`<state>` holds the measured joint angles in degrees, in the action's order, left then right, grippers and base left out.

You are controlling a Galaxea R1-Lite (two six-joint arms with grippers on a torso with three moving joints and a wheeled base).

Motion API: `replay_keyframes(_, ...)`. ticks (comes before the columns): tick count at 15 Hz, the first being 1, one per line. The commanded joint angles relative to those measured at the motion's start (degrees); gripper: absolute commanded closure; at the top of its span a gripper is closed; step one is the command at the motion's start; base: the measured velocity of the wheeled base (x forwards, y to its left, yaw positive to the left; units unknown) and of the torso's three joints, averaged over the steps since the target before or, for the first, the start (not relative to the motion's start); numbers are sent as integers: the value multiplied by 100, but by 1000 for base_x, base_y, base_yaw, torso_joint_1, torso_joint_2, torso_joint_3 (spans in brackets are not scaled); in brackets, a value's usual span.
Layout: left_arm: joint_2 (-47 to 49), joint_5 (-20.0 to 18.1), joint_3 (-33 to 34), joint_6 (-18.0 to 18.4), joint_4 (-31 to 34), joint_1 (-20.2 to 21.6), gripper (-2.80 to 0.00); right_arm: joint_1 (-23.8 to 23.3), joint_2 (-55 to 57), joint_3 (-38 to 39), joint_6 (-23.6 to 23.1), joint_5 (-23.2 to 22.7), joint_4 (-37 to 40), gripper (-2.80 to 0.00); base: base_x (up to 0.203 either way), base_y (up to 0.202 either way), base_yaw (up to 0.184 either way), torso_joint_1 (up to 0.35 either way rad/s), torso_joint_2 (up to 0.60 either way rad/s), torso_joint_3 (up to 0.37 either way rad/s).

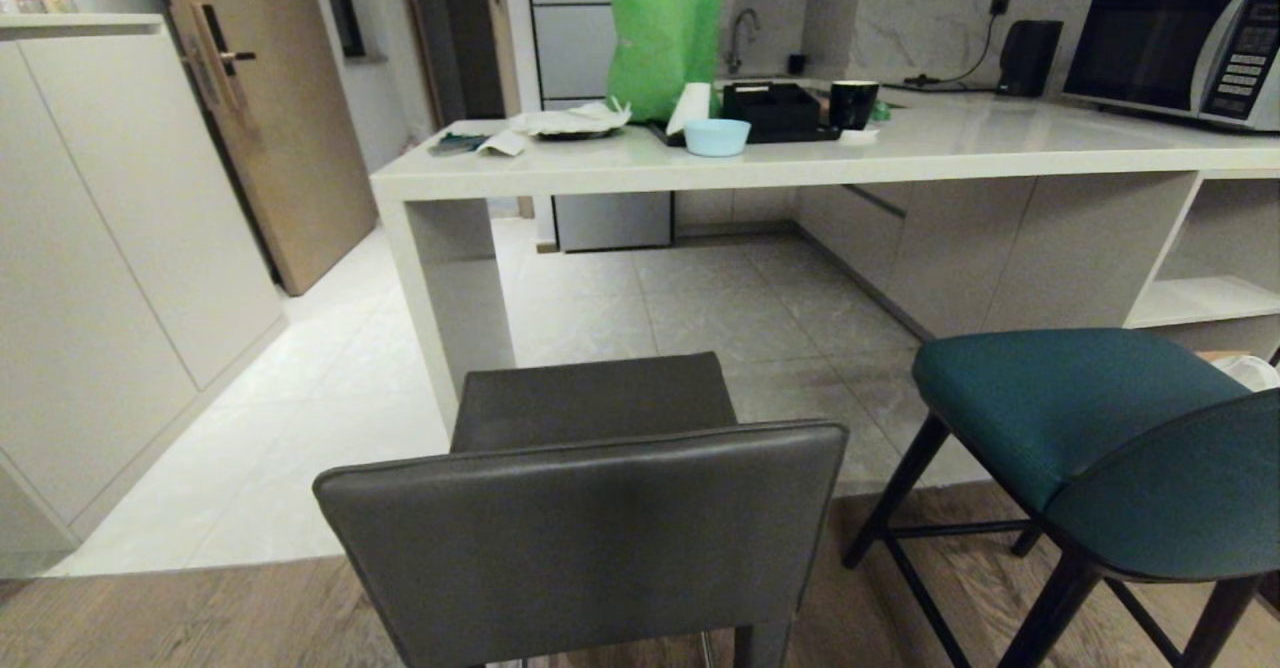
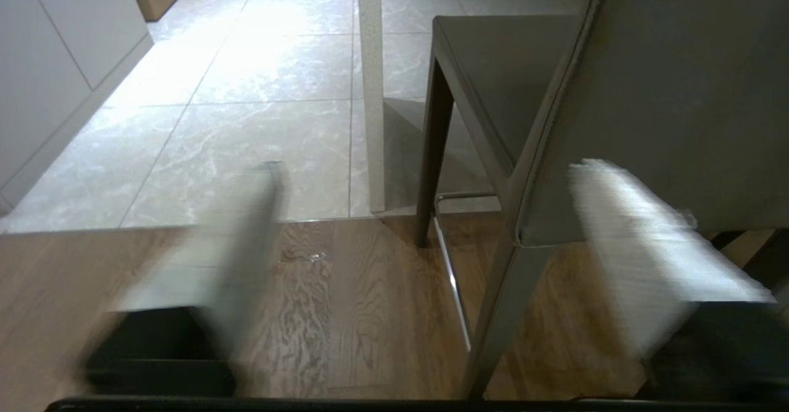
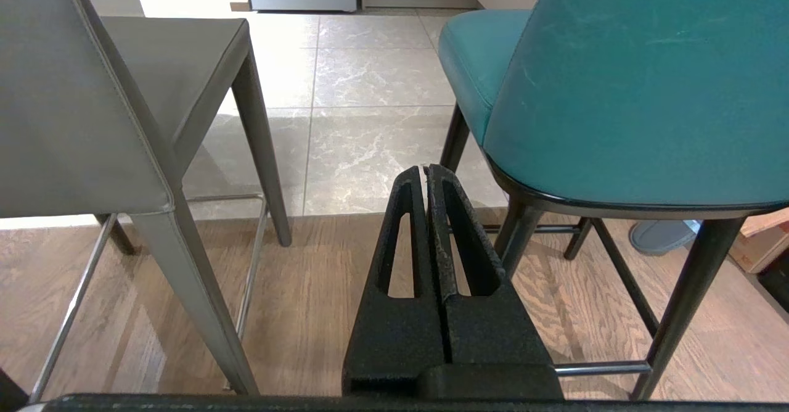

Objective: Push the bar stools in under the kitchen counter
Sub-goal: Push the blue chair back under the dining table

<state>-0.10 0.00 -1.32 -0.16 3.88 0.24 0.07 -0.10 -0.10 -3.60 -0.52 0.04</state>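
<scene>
Kitchen counter (image 1: pixel 900 163), grey stool (image 1: pixel 590 508) before its end panel (image 1: pixel 455 288).

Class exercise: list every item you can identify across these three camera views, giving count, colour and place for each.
Bar stools: 2; grey stool left, teal stool right; standing before the counter, not under it.
Kitchen counter: 1, off-white, ahead.
Microwave: 1, silver, counter's right end.
Bowl: 1, light blue, on counter.
Mug: 1, dark, on counter.
Bag: 1, green, on the counter.
Door: 1, wooden, left.
Left end effector: open, beside the grey stool.
Right end effector: black, shut, between the stools.
</scene>
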Motion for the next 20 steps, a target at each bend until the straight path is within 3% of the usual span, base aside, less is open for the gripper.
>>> replay_keyframes(1, 10, 0, 0, -2, 8, 2, 0, 1, 10, 1, -9, 0, -4, 0, 0, 0, 0, 0, 0, 0)
replay_keyframes(20, 10, 9, 9, -2, -19, -7, 0, 1, 10, 1, 25, 0, -13, 0, -5, 0, 0, 1, 0, 0)
